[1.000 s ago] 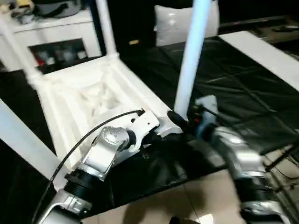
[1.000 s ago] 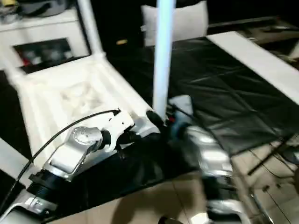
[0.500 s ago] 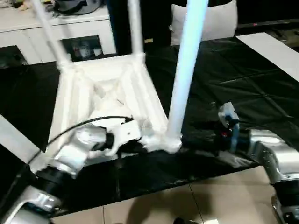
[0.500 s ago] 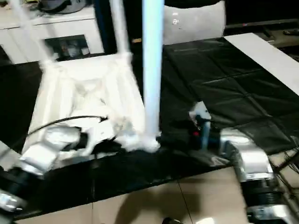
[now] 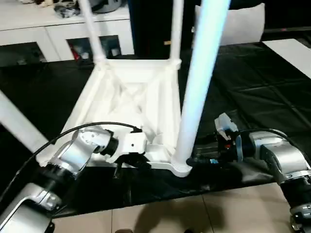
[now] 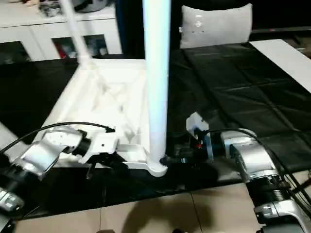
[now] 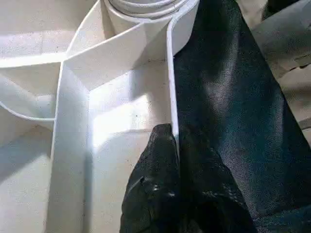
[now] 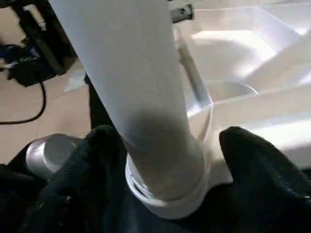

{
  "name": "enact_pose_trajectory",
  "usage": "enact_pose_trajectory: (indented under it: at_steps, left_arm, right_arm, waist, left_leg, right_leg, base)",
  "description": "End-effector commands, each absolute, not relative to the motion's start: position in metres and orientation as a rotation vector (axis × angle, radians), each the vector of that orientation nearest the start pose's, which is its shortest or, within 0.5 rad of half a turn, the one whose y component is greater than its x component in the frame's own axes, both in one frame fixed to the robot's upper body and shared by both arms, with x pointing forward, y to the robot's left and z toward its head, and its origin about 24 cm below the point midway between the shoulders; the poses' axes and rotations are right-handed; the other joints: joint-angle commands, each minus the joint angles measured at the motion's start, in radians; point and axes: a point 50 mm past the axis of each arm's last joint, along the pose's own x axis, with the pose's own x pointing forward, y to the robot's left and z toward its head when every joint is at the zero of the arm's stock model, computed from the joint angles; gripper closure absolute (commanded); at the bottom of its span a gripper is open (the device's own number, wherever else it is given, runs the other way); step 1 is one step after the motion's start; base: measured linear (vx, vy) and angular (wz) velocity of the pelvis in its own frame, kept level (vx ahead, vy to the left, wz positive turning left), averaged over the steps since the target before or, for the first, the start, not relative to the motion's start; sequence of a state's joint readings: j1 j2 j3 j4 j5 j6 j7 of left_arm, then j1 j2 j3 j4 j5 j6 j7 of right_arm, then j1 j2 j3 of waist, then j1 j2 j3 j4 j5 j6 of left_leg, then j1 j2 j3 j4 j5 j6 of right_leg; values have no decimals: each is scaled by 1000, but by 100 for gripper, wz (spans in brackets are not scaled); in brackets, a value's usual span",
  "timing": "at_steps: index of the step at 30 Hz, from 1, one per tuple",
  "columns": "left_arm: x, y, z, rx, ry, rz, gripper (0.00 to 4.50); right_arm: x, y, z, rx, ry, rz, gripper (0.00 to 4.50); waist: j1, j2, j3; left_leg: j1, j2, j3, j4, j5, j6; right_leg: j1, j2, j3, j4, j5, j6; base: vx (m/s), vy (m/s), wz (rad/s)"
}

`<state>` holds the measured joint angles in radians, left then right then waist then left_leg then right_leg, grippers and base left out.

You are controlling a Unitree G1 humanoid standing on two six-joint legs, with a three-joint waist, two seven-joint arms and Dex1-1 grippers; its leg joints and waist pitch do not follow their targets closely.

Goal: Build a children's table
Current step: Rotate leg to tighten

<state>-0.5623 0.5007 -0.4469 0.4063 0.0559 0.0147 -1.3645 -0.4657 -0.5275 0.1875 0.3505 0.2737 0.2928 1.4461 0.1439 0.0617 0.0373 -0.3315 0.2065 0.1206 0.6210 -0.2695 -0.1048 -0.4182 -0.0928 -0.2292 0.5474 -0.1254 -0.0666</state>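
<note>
Your children's table (image 5: 129,104) lies upside down on the black cloth (image 5: 252,92), legs up, filling the centre of the head view. The nearest leg (image 5: 197,92) stands in the corner socket at about five o'clock. Your left gripper (image 7: 170,145) is clamped together on the tabletop's near rim at seven o'clock. Your right gripper (image 8: 167,165) stands apart, one finger (image 8: 257,165) either side of that leg's base.

Upturned table top (image 5: 131,104) on the mat (image 5: 252,82), legs (image 5: 201,82) standing in its corners, cabinet (image 5: 53,34) behind
</note>
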Motion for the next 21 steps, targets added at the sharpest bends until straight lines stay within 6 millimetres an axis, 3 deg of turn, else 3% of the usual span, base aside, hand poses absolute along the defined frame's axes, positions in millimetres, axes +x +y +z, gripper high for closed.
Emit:
enact_pose_trajectory:
  at_steps: [1, 7, 14, 21]
  left_arm:
    - [291, 124, 62, 731, 461, -1685, 450]
    - [292, 124, 60, 728, 458, -1692, 450]
    - [292, 125, 58, 708, 459, -1680, 450]
    - [289, 123, 57, 629, 448, -1638, 450]
  right_arm:
    - [291, -169, 80, -119, 404, 1514, 114]
    - [293, -166, 77, -108, 415, 1548, 152]
    - [293, -162, 76, -81, 407, 1576, 215]
    - [288, -157, 71, -48, 384, 1565, 247]
  waist:
    - [-6, -21, -79]
    - [-3, -21, -82]
    - [-4, -24, -81]
    - [-6, -25, -81]
  left_leg:
    - [-19, 25, 19, -60, 85, 113]
    - [-21, 28, 18, -59, 100, 113]
    - [-21, 25, 20, -59, 80, 107]
    - [-22, 25, 20, -59, 88, 103]
  right_leg:
    - [82, -66, 73, -53, -350, 27]
    - [83, -67, 74, -49, -329, 22]
    - [83, -65, 71, -54, -359, 41]
    - [83, -65, 70, -54, -355, 46]
  base:
    - [0, 0, 0]
    - [0, 0, 0]
    - [0, 0, 0]
    - [0, 0, 0]
